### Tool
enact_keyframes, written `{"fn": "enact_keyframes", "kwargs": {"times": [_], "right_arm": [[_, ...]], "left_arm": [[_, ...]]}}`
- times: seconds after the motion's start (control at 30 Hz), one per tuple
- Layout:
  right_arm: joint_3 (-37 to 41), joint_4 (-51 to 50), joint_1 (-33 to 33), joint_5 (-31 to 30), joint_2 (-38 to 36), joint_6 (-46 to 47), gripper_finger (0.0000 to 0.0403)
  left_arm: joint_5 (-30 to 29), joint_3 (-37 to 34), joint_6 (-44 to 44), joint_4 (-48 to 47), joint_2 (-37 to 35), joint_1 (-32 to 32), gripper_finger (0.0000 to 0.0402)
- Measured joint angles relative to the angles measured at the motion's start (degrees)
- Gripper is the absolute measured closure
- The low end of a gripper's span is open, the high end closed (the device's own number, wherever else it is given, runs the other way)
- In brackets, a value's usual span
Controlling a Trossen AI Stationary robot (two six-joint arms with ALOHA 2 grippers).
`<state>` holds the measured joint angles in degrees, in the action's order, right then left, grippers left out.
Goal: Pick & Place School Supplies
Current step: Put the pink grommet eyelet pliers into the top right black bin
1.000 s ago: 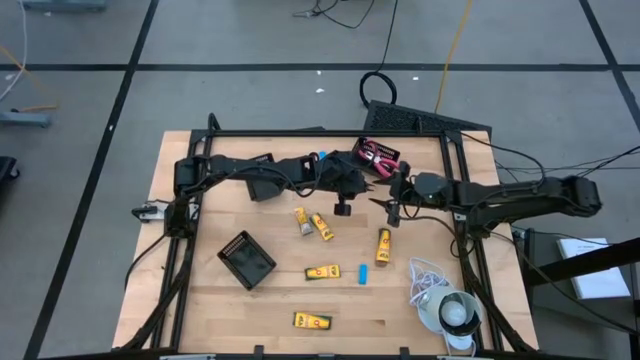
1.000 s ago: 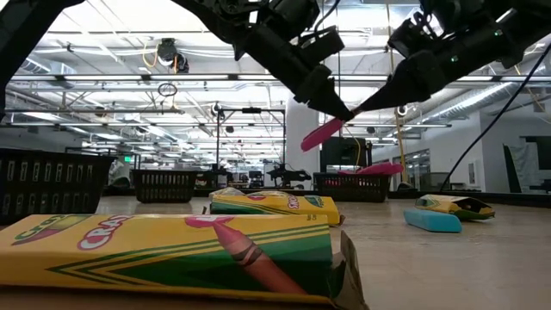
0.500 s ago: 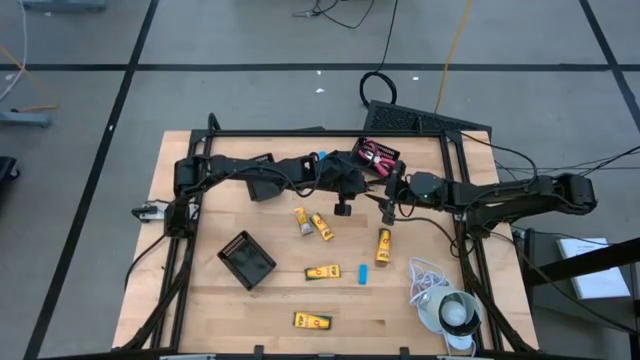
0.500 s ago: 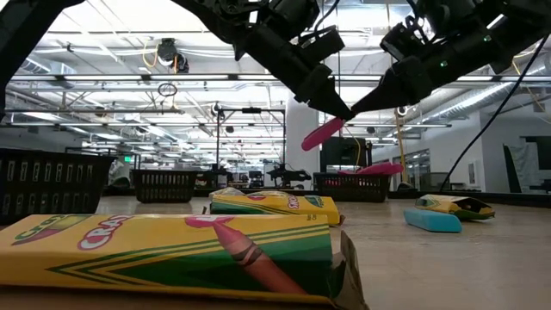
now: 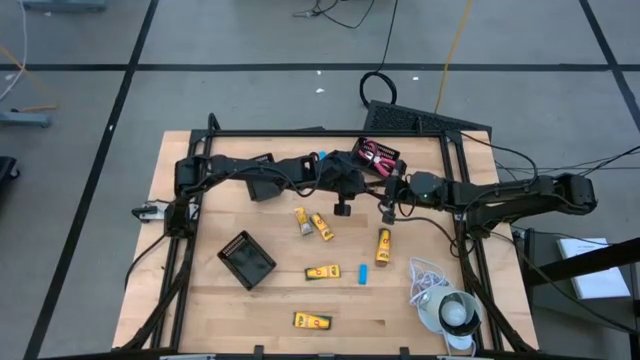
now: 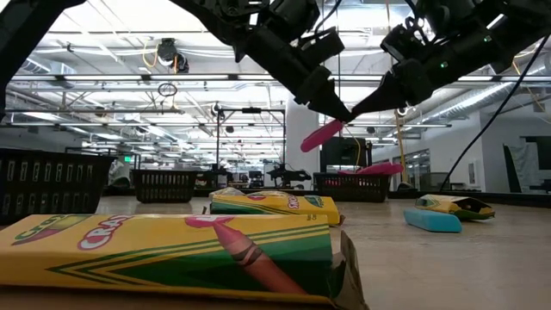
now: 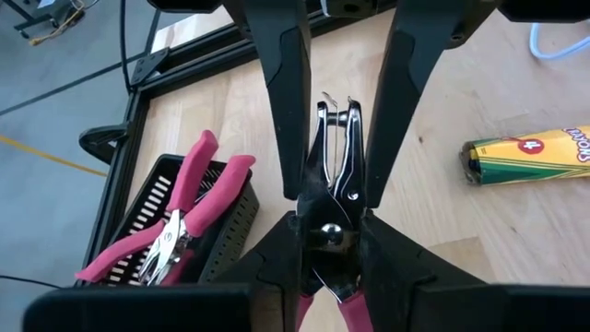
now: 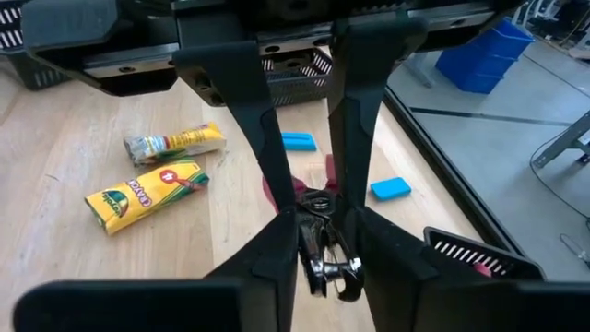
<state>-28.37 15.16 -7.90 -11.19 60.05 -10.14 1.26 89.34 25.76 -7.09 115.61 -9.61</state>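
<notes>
Up in the air over the far side of the table (image 5: 200,300): pink-handled punch tool (image 6: 323,133), just beside the black tray (image 7: 241,207) holding more pink handles. Left gripper (image 7: 330,217) clamped at the pivot, right gripper (image 8: 315,226) pinched onto the metal nose (a double hold, by the look of it). Probably stiff, nose-heavy and slick on the chrome; safest taken at the pivot or the grippier handles. Possibly sprung, so liable to splay. Readable on the near yellow box (image 6: 164,245): "CRA", beside a drawn crayon. On another box (image 7: 530,157): a "4".
</notes>
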Motion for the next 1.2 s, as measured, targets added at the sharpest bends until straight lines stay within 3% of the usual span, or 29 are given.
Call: {"fn": "enact_keyframes", "kwargs": {"times": [0.17,0.8,0.97,1.03,1.2], "right_arm": [[-0.07,-1.10,-0.02,-1.03,-0.04,-0.56,0.0338],[0.01,-1.83,-0.35,-7.64,0.02,-2.98,0.0355],[0.09,-2.32,-1.78,-10.69,0.12,-3.88,0.0363],[0.32,-3.10,-2.62,-13.25,0.24,-4.44,0.0365],[0.19,-2.65,-5.24,-11.57,0.11,-4.69,0.0365]], "left_arm": [[-0.07,-0.04,0.05,0.42,0.05,-0.05,0.0320],[-0.82,-0.04,2.22,-0.07,0.05,-0.13,0.0320],[-2.57,0.17,3.14,1.19,-0.22,-0.11,0.0237],[-2.07,0.26,3.66,2.18,-0.47,0.10,0.0223],[-0.76,0.24,3.98,3.72,-0.32,-0.14,0.0270]]}}
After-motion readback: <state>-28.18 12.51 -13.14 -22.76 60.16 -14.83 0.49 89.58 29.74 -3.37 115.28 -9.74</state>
